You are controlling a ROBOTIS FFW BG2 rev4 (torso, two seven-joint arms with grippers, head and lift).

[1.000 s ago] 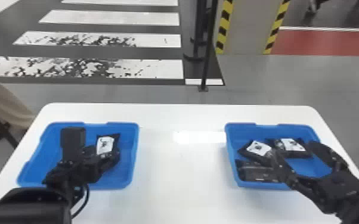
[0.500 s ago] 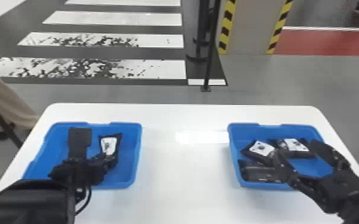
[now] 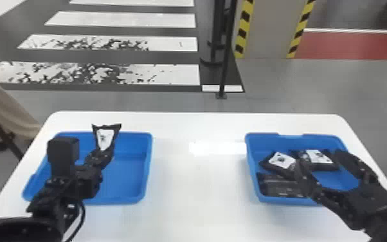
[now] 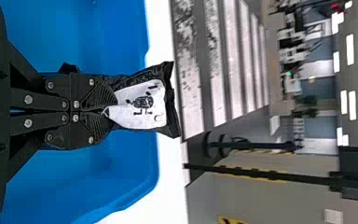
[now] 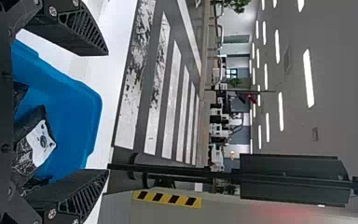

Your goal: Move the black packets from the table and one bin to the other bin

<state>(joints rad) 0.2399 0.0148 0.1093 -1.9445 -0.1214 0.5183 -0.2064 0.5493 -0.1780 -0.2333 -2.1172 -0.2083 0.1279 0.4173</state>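
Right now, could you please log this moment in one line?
left end effector: shut on black packet, over left blue bin | right end effector: open, over right blue bin holding three black packets

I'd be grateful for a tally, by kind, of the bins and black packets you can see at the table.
Blue bins: 2, the left bin and the right bin
Black packets: 4, one packet in the left gripper and three packets in the right bin
Total: 6
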